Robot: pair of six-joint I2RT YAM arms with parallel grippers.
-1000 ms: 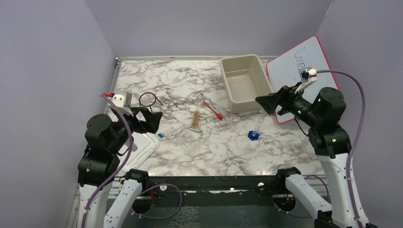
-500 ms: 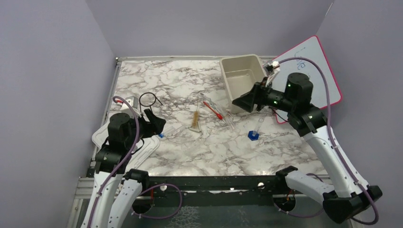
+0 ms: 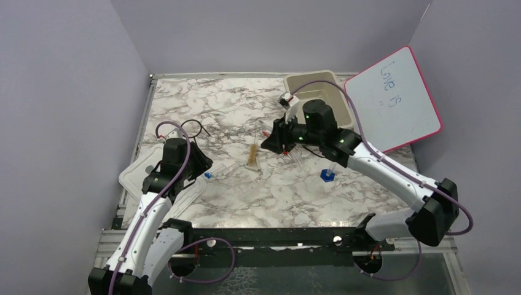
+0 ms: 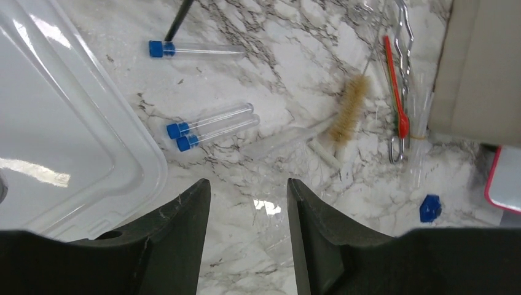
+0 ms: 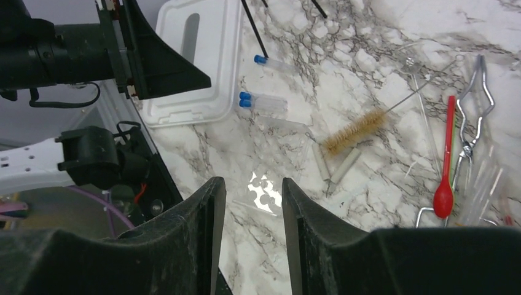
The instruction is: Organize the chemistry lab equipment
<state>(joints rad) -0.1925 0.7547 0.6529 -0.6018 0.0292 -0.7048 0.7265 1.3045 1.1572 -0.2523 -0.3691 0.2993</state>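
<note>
Pincer status: left pincer and right pincer both part-open, empty, above the counter.
Two blue-capped tubes lie side by side just beside the white lid. Tan-bristled brush lies mid-counter; red spoon and metal clamp lie alongside each other near the beige tub.

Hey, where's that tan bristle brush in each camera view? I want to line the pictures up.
Top external: the tan-bristled wire brush lies near the table's middle, between the two arms.
Left wrist: the brush sits upper right of centre.
Right wrist: the brush sits right of centre, lying diagonally.
Shared landmark: the white lid, seen also at and, is left of the brush in every view.
</note>
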